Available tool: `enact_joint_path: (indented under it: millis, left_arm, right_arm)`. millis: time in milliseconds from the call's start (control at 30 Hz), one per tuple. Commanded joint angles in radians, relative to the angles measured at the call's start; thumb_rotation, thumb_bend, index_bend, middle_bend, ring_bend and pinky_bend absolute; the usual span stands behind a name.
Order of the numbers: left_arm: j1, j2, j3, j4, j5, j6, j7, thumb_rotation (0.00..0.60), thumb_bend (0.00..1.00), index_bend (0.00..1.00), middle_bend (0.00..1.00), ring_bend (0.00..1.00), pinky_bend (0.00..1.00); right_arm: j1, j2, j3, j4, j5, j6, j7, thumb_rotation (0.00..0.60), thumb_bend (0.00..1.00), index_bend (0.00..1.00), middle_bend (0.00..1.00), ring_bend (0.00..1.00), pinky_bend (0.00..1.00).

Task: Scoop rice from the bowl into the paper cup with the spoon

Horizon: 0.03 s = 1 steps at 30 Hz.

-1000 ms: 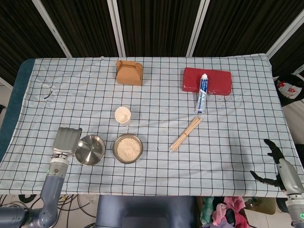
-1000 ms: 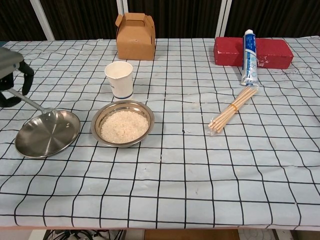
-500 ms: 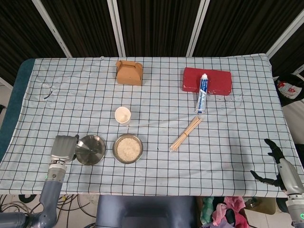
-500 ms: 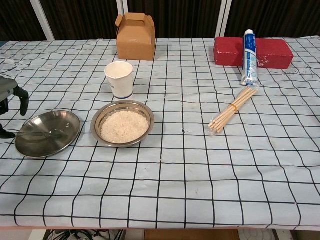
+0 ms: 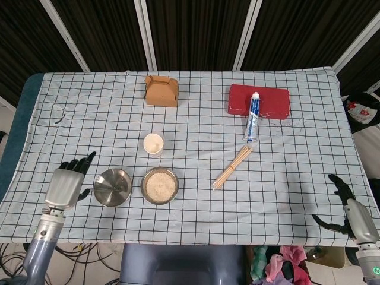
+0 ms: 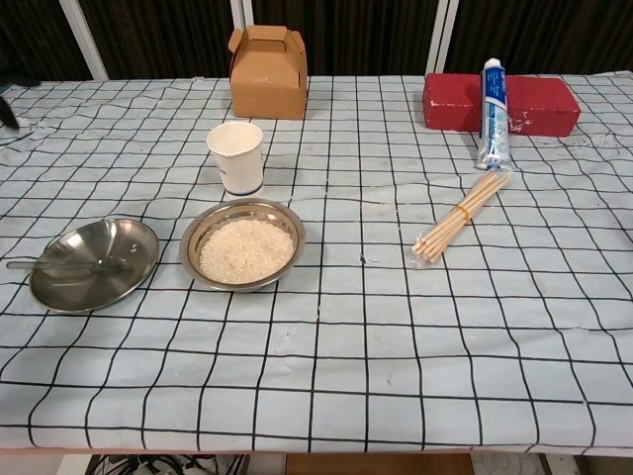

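A steel bowl of white rice [image 5: 159, 186] [image 6: 244, 247] sits near the table's front, with the white paper cup [image 5: 153, 144] [image 6: 236, 156] upright just behind it. To its left a metal spoon [image 6: 64, 264] lies in an empty steel plate [image 5: 113, 187] [image 6: 94, 263], handle pointing left. My left hand [image 5: 65, 186] is open, fingers spread, left of the plate and apart from it. At the front right table edge my right hand [image 5: 350, 209] hangs open and holds nothing. Only my left hand's fingertips show in the chest view.
A brown cardboard box [image 5: 161, 91] stands at the back centre. A red box [image 5: 259, 100] lies at the back right with a toothpaste tube [image 5: 253, 115] leaning on it. A bundle of wooden sticks [image 5: 232, 167] lies right of the rice bowl.
My left hand let go of the spoon, which now lies in the plate, and rose with its fingers spread. The right hand barely moved.
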Motion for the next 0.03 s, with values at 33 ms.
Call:
enact_joint_path:
  millis: [33]
  left_arm:
    - [0.092,0.042,0.049,0.088,0.114,0.092,-0.121,0.600,0.07,0.00,0.00,0.00,0.00]
  right_arm:
    - [0.000,-0.003,-0.001,0.004,-0.001,0.002,-0.013,0.600,0.17,0.00,0.00,0.00,0.18]
